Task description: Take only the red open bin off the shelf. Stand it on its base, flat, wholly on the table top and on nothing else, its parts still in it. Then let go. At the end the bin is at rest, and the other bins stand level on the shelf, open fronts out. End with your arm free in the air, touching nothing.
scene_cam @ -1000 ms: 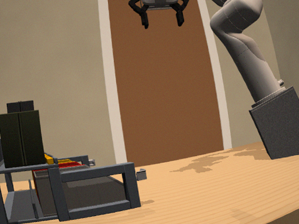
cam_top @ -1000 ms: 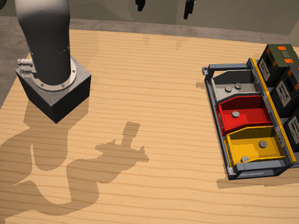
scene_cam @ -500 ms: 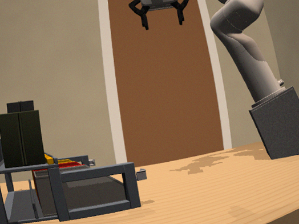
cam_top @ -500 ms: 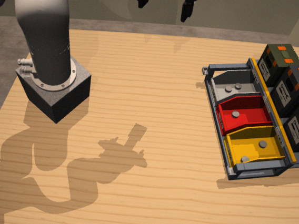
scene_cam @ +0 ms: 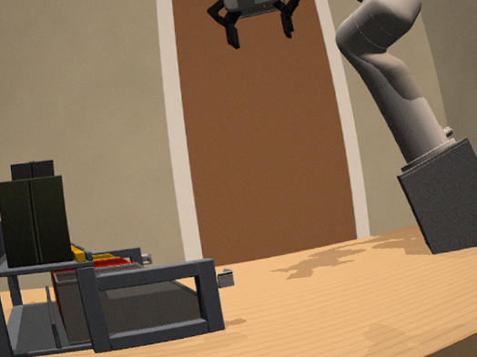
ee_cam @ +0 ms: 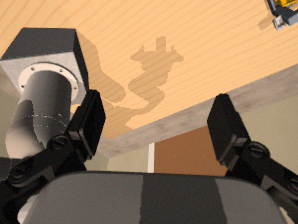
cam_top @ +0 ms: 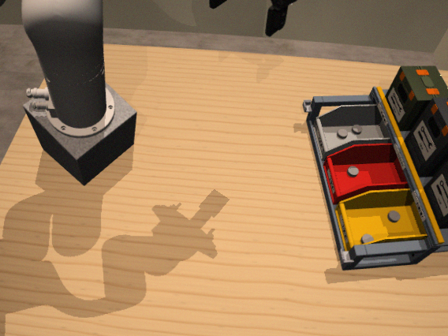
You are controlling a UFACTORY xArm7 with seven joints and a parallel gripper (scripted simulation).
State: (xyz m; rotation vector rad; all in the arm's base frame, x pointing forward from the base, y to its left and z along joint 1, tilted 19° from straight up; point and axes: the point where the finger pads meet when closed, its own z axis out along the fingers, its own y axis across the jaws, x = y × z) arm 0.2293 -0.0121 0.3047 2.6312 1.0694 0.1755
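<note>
The red bin (cam_top: 376,175) (scene_cam: 114,263) stands in the shelf (cam_top: 388,249) (scene_cam: 154,276) between the grey bin (cam_top: 368,135) (scene_cam: 147,309) and the yellow bin (cam_top: 375,222) (scene_cam: 104,256) (ee_cam: 286,2). One round grey part (cam_top: 352,171) shows in it. The grey and yellow bins each show two round parts in the top view. All three look level, lower fronts toward the robot's side. My gripper (cam_top: 243,17) (scene_cam: 262,41) (ee_cam: 156,105) is open and empty, high up and well away from the shelf. The red bin is out of the wrist view.
A green case (cam_top: 412,84) (scene_cam: 34,220) and dark cases (cam_top: 427,136) stand behind the bins on the shelf's raised rear part. A yellow strip runs along that part's front edge. The robot's base block (cam_top: 84,162) (scene_cam: 450,199) (ee_cam: 42,45) stands on the table (cam_top: 237,138) across from the shelf.
</note>
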